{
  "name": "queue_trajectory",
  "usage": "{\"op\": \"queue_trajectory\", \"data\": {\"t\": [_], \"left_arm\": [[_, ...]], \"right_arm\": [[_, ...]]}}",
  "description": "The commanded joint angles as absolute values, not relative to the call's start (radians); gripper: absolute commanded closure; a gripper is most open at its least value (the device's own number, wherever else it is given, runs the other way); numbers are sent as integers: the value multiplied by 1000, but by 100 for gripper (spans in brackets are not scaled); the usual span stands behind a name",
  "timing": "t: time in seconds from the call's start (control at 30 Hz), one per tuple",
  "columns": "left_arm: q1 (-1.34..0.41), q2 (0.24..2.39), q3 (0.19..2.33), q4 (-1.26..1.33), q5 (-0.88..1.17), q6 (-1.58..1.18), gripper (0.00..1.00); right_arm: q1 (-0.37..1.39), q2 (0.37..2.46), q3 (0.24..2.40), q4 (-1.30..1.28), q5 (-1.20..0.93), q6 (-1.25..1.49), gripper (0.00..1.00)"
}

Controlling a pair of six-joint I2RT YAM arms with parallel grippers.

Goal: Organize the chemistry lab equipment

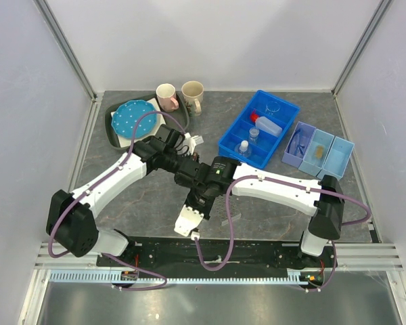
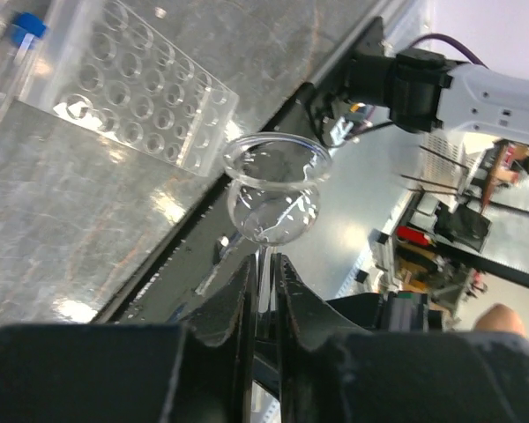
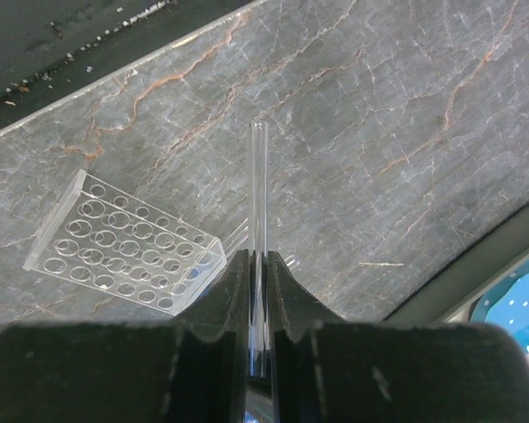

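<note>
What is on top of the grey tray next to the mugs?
A blue dotted plate lies on the grey tray. The left arm and its purple cable cross the tray's near right part, so whatever lies there is covered.

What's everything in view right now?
Tube rack: one, clear, table front
Capped tube: one, clear, blue cap, beside rack
Blue bin: one, back right
Squeeze bottle: one, white, red cap, blue bin
Beaker: one, clear, blue bin
Vials: two, clear, blue bin
Small bins: three, lilac and light blue, far right
Safety glasses: one, blue, lilac bin
Brush: one, tan, middle small bin
Mugs: two, pink and beige, back
Plate: one, blue dotted, on grey tray
Funnel-like glass: one, clear, left end effector
Bare tube: one, clear, right end effector
End effectors: two, black, both shut
</note>
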State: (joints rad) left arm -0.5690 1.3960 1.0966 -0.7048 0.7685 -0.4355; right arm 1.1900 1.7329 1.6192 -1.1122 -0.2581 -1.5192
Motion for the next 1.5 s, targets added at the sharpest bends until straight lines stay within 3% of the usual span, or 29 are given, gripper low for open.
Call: {"op": "queue_trajectory", "data": {"t": [0.0,0.17,0.33,0.63,0.93,1.27,1.47], "left_arm": [[-578,1402,1140,-719,969,-406,77],[-574,1371,1147,-719,960,-405,44],[-568,1341,1161,-730,947,-403,27],[-537,1296,1170,-744,951,-384,15],[-528,1269,1161,-746,968,-374,12],[-382,1114,1192,-758,557,-373,10],[-374,1062,1149,-758,315,-325,10]], "right_arm": [[1192,1707,1637,-1127,-287,-1503,88],[1195,1683,1634,-1152,-321,-1471,89],[1195,1669,1632,-1163,-339,-1447,89],[1193,1655,1625,-1172,-411,-1397,89],[1195,1649,1599,-1161,-452,-1349,89],[1180,1575,1486,-1075,-531,-1160,90],[1004,1494,1471,-1013,-601,-1045,89]]}}
